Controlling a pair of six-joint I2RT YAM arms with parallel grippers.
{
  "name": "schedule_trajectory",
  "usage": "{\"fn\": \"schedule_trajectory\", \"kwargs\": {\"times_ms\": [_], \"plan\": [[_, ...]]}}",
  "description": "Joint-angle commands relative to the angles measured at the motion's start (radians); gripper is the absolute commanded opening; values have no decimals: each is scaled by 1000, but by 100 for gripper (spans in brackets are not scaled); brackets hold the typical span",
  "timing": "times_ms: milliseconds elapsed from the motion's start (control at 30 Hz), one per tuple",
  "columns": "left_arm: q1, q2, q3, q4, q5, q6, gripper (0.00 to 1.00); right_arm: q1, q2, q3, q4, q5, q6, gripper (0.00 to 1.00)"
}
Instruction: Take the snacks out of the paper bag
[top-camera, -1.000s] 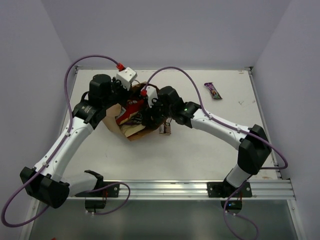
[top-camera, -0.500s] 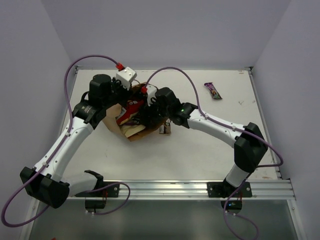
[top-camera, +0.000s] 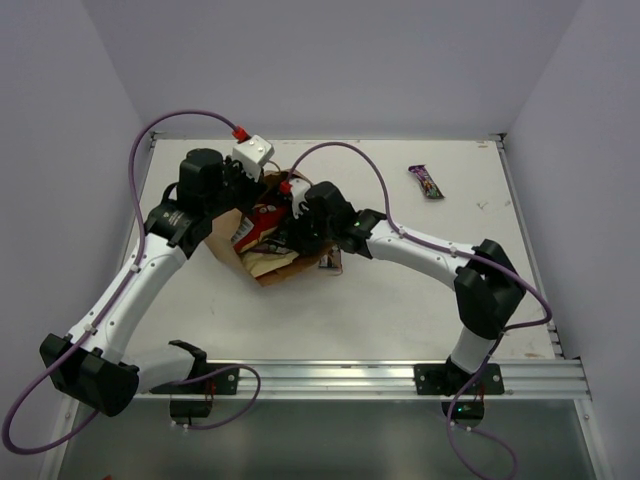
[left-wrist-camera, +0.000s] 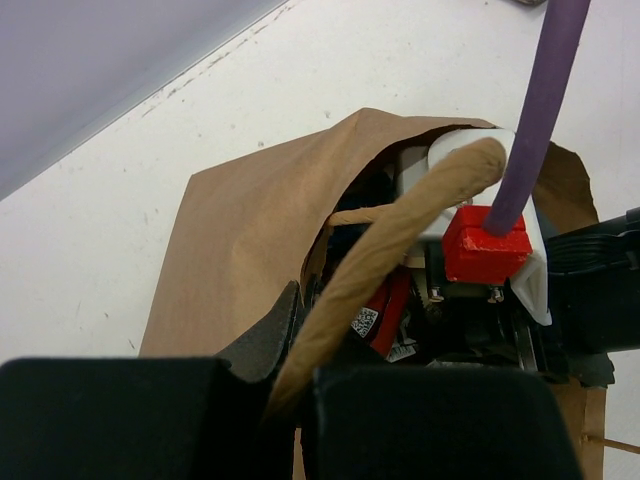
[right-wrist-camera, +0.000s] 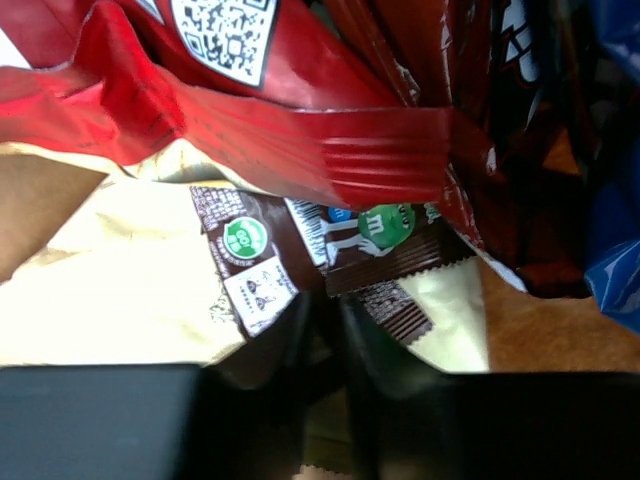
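The brown paper bag (top-camera: 224, 238) stands upright with its mouth open upward; it also shows in the left wrist view (left-wrist-camera: 240, 240). My left gripper (top-camera: 243, 187) is shut on its rope handle (left-wrist-camera: 400, 225) and holds the upper edge up. My right gripper (top-camera: 292, 234) is inside the mouth, among the snacks. In the right wrist view its jaws (right-wrist-camera: 328, 335) stand nearly closed on the edge of a dark brown candy packet (right-wrist-camera: 375, 250). A red chip bag (right-wrist-camera: 300, 120) lies over it, a tan packet (right-wrist-camera: 110, 290) under it, and a blue packet (right-wrist-camera: 615, 200) at the right.
A purple candy bar (top-camera: 426, 182) lies on the table at the back right. A small brown packet (top-camera: 330, 260) lies just outside the bag, under my right forearm. Walls close the table in at the left, back and right.
My right gripper has gone down, deeper into the bag's mouth, and its elbow has followed. My left gripper has held still on the handle.
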Motion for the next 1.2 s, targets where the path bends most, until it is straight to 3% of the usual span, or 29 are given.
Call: {"fn": "schedule_trajectory", "kwargs": {"times_ms": [0,33,133,500,567,600,733,933,1000,1167], "plan": [[5,-5,25,-37,-47,-3,0,6,-7,-12,9,26,-6,19],[5,-5,21,-37,-47,-3,0,6,-7,-14,9,31,-6,10],[5,-10,16,-39,-50,-1,0,6,-18,-12,9,31,-3,0],[5,-13,-16,-34,-55,-7,0,6,-150,14,15,25,32,1],[5,-18,-15,-32,-53,-9,0,6,-139,37,-17,40,37,11],[5,-16,-13,-31,-53,-9,0,6,-135,38,-22,46,37,30],[5,-19,-6,-31,-52,-15,0,6,-92,29,-31,37,46,64],[5,-16,10,-26,-44,-30,0,6,-34,31,-45,-32,52,78],[5,-16,10,-22,-38,-41,0,6,-27,28,-37,-26,66,79],[5,-12,11,-8,-4,-82,0,6,5,12,23,52,309,75]]}}
